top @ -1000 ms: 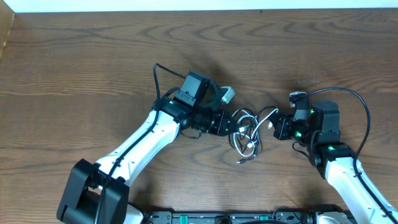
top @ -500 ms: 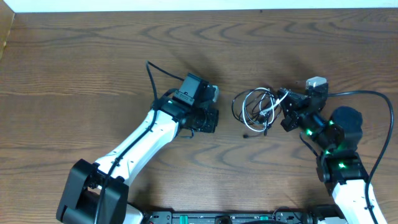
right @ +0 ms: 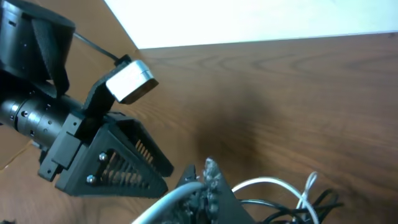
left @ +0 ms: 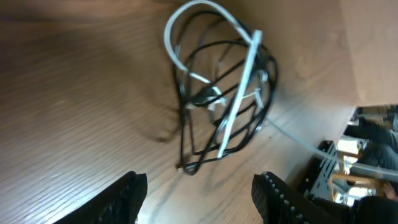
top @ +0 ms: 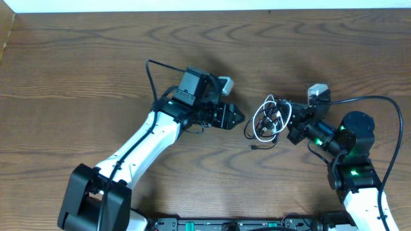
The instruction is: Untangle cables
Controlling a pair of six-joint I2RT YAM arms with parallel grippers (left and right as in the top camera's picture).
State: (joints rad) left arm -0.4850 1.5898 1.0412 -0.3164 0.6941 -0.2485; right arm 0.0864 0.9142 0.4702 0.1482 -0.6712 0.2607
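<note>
Two limp, light cables (top: 266,122) pinched by right gripper (top: 289,123), centre frame; left gripper (left: 200,190) agape, empty; likeliest hold: white loop (left: 168,38).

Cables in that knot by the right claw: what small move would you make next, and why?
Probably ease the open left gripper forward to pinch a white strand. The right gripper seems to grip the cables at one edge, while the left hangs apart, holding nothing; white and black runs are looped together.

A white cable (left: 239,93) and a black cable (left: 184,127) held above a brown, wavy wood-grain table (top: 96,64).
</note>
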